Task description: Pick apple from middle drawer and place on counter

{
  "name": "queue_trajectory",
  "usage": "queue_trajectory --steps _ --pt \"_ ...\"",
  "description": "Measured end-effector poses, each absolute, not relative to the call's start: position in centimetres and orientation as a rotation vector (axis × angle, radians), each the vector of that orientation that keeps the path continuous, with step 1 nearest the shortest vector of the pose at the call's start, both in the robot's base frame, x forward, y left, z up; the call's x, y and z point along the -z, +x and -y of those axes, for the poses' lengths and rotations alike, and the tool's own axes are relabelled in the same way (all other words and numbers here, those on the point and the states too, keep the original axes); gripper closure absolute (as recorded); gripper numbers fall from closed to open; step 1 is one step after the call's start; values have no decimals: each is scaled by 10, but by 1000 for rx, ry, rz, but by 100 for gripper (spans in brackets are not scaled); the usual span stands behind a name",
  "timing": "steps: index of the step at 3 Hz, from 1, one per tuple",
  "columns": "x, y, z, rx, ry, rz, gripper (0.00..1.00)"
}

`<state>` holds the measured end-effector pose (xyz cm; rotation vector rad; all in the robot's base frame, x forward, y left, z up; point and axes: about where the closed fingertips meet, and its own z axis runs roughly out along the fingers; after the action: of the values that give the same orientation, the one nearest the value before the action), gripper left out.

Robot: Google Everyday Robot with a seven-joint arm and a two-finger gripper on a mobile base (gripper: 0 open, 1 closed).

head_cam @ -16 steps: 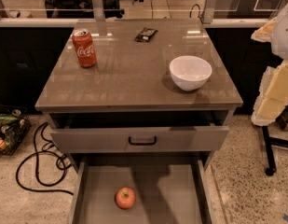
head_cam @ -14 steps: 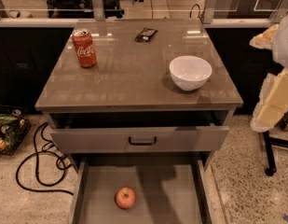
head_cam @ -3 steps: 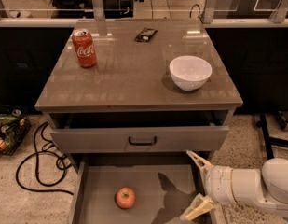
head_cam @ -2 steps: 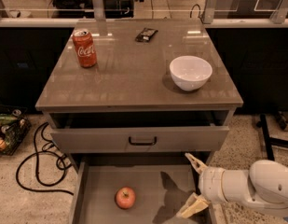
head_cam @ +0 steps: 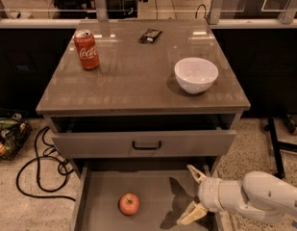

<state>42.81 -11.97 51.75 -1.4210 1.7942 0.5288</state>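
Speckled floor (head_cam: 263,143) with black cables (head_cam: 37,170) trailing off left, dark cabinets behind. Grey-brown glossy table (head_cam: 138,81) carries a red soda can (head_cam: 86,49) far-left, a dark packet (head_cam: 150,35) at the far edge and a white bowl (head_cam: 196,74) on the right; plenty of bare top in the middle for the drop-off. Below it is a drawer front (head_cam: 186,143) with a black handle, and under that the middle drawer (head_cam: 155,186) is pulled out. The apple (head_cam: 129,203) sits on the drawer floor, left of centre and clear of every wall. The gripper (head_cam: 192,194) is above the drawer at its right side, on the end of the white arm (head_cam: 263,196) coming in from the right. The fingers (head_cam: 195,171) are spread wide, one far and one near, with the gap facing left. Key relation: the apple lies left of and below that gap, well apart, with only bare drawer floor between them. It's round, so no axis to line up with. My read: move left and down until the fingers straddle it, close, then lift clear of the drawer front before heading for the top. Risks are nudging the apple so it rolls, or clipping the drawer front on the way up.
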Motion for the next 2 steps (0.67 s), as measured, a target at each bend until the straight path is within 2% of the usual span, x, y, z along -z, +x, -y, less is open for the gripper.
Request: queue_trajectory --steps 2 --pt "-466 438 63 -700 -1422 -1709 0"
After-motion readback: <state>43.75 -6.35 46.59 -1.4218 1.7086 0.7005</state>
